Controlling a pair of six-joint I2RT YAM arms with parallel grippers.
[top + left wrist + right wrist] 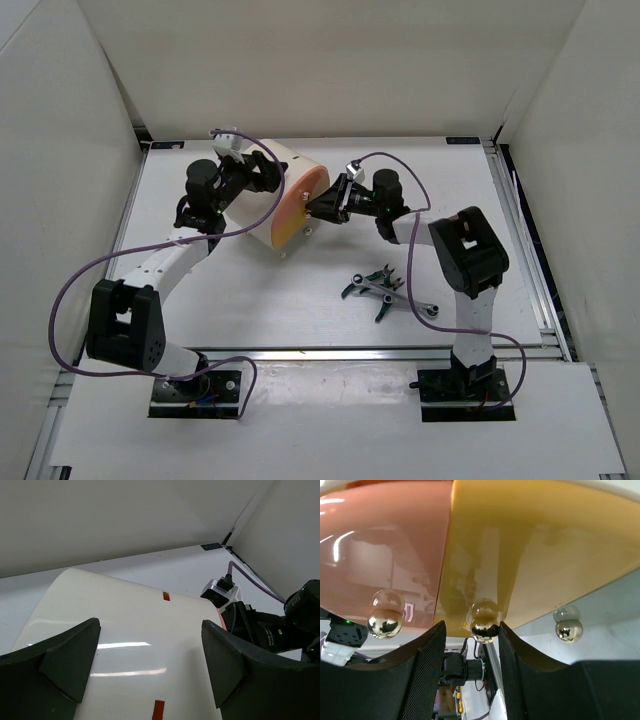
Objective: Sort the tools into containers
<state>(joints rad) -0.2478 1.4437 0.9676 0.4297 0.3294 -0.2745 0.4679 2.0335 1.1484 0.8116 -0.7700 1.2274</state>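
Note:
The cream drum cabinet lies on the table with its peach-orange face turned right. My left gripper is open, its jaws spread over the drum's curved cream wall. My right gripper is at the face, open around the middle brass knob; the right finger touches it and a gap stays on the left. Two more knobs flank it. The green-handled pliers and cutters and the silver ratchet wrench lie in a pile on the table near the right arm.
White walls enclose the table on three sides. A metal rail runs along the near edge. Purple cables loop beside both arms. My right arm's wrist shows beyond the drum in the left wrist view.

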